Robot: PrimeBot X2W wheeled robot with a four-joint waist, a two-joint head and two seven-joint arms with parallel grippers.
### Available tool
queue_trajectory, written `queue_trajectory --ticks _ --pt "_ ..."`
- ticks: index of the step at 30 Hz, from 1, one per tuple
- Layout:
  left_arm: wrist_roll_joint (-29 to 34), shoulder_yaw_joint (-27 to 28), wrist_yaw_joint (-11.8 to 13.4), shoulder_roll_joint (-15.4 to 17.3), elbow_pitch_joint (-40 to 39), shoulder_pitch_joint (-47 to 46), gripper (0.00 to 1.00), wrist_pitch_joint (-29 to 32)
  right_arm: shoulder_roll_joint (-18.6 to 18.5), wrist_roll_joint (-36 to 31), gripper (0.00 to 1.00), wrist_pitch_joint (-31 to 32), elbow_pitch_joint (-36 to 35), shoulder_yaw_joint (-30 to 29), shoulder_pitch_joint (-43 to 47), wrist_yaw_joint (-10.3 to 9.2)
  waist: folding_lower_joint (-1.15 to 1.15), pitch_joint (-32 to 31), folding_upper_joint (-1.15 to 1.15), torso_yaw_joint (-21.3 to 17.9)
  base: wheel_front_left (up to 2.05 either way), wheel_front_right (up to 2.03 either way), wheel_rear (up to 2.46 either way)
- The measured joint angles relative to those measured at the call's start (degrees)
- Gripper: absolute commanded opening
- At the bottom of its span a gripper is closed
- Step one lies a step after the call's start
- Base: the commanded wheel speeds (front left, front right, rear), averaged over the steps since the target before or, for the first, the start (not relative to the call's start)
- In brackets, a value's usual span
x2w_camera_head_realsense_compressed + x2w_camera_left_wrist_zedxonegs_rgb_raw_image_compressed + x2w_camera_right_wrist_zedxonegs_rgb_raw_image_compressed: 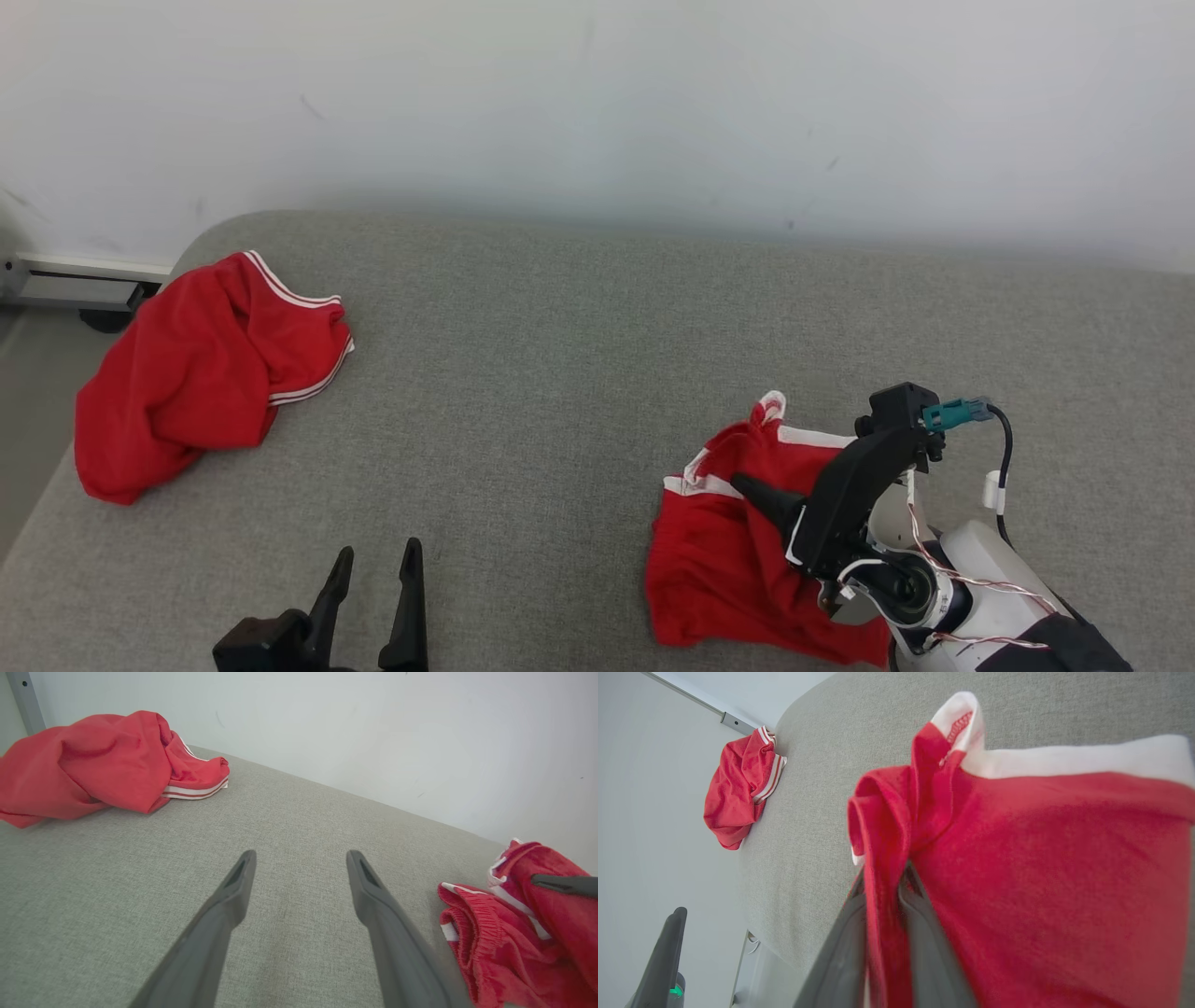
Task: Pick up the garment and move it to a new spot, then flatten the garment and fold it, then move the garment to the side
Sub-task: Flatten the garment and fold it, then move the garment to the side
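Observation:
A red garment with white trim lies crumpled on the grey fabric surface at the near right. My right gripper reaches over it from the right. In the right wrist view a raised fold of the garment runs between the two fingers, and the right gripper is opening around that fold. My left gripper stands open over bare surface at the near left, well apart from the cloth. In the left wrist view the left gripper holds nothing, with the garment at the right edge.
A second red garment with white stripes lies bunched at the surface's far left corner, also seen as a red heap. A pale wall closes the back. The surface drops off at its left edge.

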Motion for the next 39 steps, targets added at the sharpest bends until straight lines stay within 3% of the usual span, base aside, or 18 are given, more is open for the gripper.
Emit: queue_trajectory --ticks 10,13,19,25,30,39 --pt "0.0 0.2 0.0 -0.1 0.7 0.0 1.00 -0.3 -1.5 1.0 1.00 -2.4 -2.9 -2.6 0.4 1.80 0.00 -0.9 0.00 -0.3 0.00 0.00 0.00" --pt "-0.1 0.4 0.0 0.1 0.6 0.1 1.00 -0.7 -3.6 0.8 1.00 -4.3 -5.1 -4.1 0.9 2.65 0.00 -1.3 0.00 -0.8 0.00 0.00 0.00" --pt "0.0 0.5 0.0 0.9 0.2 0.5 1.00 -0.9 -11.3 -7.5 1.00 -7.0 -7.7 -2.1 4.0 3.60 0.00 -1.9 0.00 -2.0 0.00 0.00 0.00" --pt "0.5 -0.1 0.0 1.0 -0.6 0.5 1.00 -1.0 -13.5 -11.0 1.00 -7.7 -7.8 -0.2 6.6 3.60 0.00 -2.1 0.00 -2.6 0.00 0.00 0.00" --pt "1.9 -0.9 0.1 1.2 -1.3 0.4 1.00 -1.2 -13.0 -11.3 1.00 -7.1 -6.0 1.2 6.9 3.48 0.00 -2.0 0.00 -2.7 0.00 0.00 0.00" --pt "4.0 -1.7 0.5 1.4 -2.5 0.1 1.00 -1.2 -10.7 -12.2 1.00 -4.4 3.6 3.5 4.8 2.00 0.00 -1.2 0.00 -1.7 0.00 0.00 0.00"
